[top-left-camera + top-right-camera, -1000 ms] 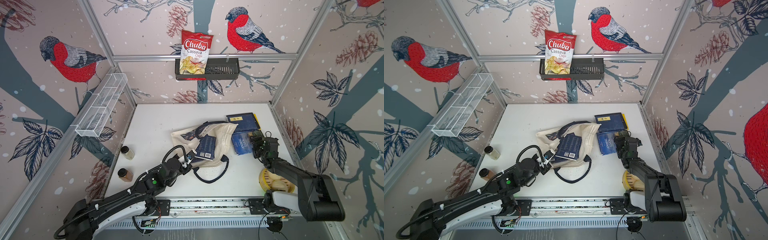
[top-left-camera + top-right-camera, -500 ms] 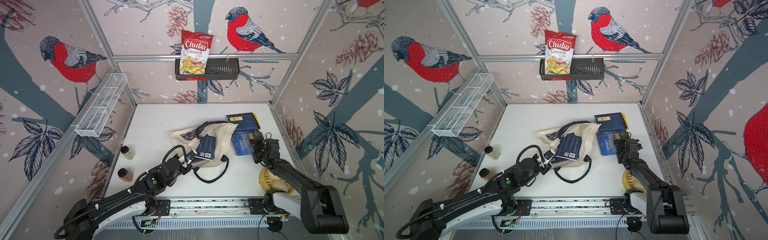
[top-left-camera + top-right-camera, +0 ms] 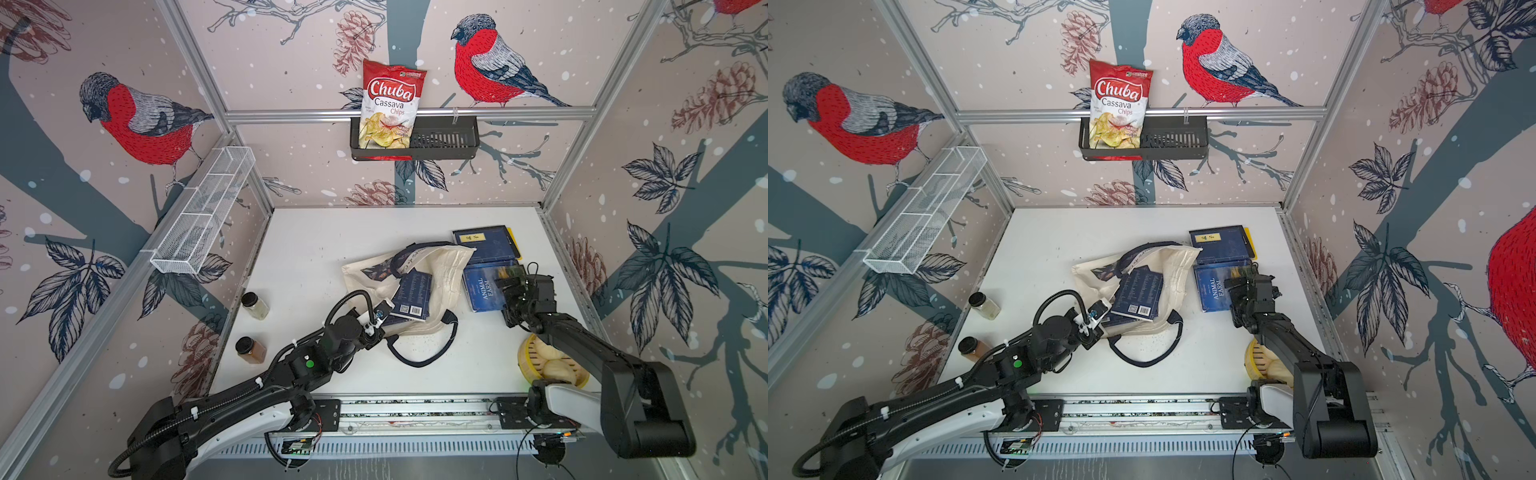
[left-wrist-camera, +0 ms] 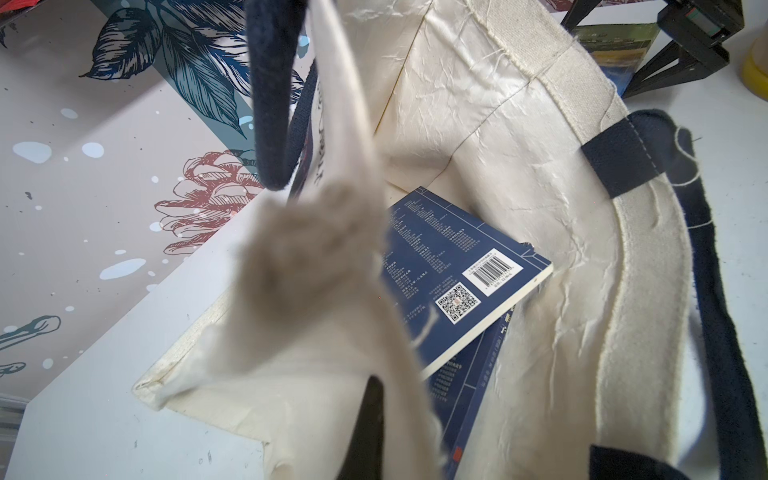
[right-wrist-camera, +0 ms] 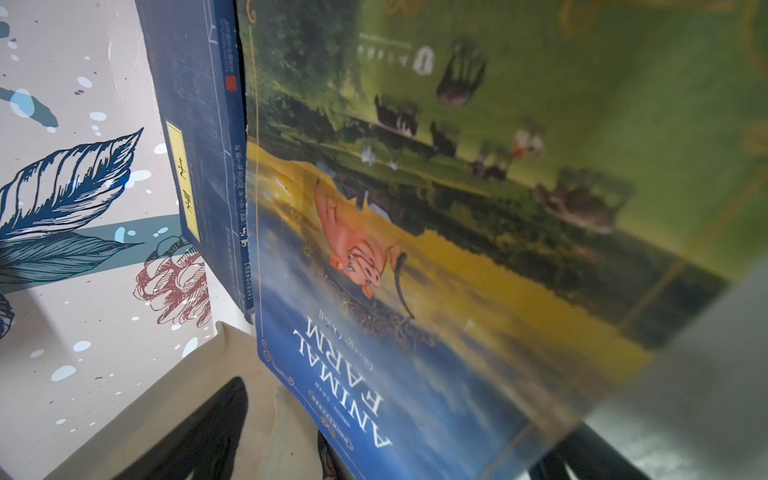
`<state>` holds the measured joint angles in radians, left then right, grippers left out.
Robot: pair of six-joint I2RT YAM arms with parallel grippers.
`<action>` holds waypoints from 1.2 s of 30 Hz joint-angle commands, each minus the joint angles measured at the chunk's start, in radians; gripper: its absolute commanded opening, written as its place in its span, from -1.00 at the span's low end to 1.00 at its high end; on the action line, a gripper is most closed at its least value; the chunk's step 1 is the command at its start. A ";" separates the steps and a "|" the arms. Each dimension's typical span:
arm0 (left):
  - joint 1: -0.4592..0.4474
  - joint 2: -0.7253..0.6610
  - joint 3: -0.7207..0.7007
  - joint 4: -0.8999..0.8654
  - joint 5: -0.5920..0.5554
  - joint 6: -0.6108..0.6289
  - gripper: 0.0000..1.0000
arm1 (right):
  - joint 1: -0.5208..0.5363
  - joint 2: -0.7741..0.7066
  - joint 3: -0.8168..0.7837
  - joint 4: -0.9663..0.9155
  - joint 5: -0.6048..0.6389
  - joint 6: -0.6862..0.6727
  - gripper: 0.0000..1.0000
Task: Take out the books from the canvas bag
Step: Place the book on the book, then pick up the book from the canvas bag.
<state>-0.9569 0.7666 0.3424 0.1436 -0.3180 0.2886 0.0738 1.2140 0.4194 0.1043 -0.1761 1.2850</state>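
The cream canvas bag (image 3: pixel 446 272) (image 3: pixel 1177 270) lies mid-table with its mouth toward the front. My left gripper (image 3: pixel 380 319) (image 3: pixel 1096 316) is shut on the bag's rim cloth (image 4: pixel 316 257), holding the mouth up. Inside, a navy book (image 3: pixel 411 293) (image 4: pixel 449 266) with a barcode rests on a second navy one (image 4: pixel 469 374). To the right of the bag, the blue "Animal Farm" book (image 3: pixel 482 289) (image 5: pixel 415 291) lies flat, overlapping a navy book with a yellow label (image 3: pixel 484 243) (image 5: pixel 199 124). My right gripper (image 3: pixel 513 286) (image 3: pixel 1241 286) hovers open over "Animal Farm", its jaws spread wide.
Two spice jars (image 3: pixel 254 305) (image 3: pixel 250 350) stand at the left edge. A bamboo steamer with buns (image 3: pixel 548 365) sits front right under the right arm. A chips bag (image 3: pixel 388 108) stands in a black basket (image 3: pixel 449 137) on the back wall; a white wire shelf (image 3: pixel 203 216) hangs on the left wall.
The right gripper's jaws have spread wider over the "Animal Farm" book and its arm has shifted slightly. The left arm and the bag have not moved.
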 commanded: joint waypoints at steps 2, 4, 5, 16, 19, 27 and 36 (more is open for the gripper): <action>0.000 -0.004 0.012 0.057 0.009 0.012 -1.00 | 0.004 0.071 0.059 0.056 -0.026 -0.023 1.00; 0.001 -0.005 0.010 0.059 0.010 0.012 -1.00 | 0.007 0.092 0.085 0.052 -0.008 -0.035 0.99; 0.001 -0.004 0.010 0.057 0.017 0.015 -1.00 | 0.007 0.095 0.092 0.042 0.004 -0.036 1.00; -0.004 -0.011 0.005 0.036 0.054 0.069 -1.00 | 0.121 -0.225 -0.030 -0.135 0.128 -0.012 0.99; -0.006 -0.018 0.003 0.037 0.060 0.075 -1.00 | 0.166 -0.386 -0.075 -0.211 0.192 -0.001 0.99; -0.008 -0.023 0.001 0.013 0.109 0.095 -1.00 | 0.343 -0.585 -0.006 -0.269 0.281 -0.042 0.91; -0.009 -0.041 -0.009 0.020 0.121 0.100 -1.00 | 0.781 -0.356 0.166 -0.059 0.417 -0.145 0.94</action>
<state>-0.9646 0.7399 0.3347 0.0990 -0.2352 0.3706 0.7967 0.8032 0.5686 -0.0444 0.1917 1.1908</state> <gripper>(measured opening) 0.053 0.968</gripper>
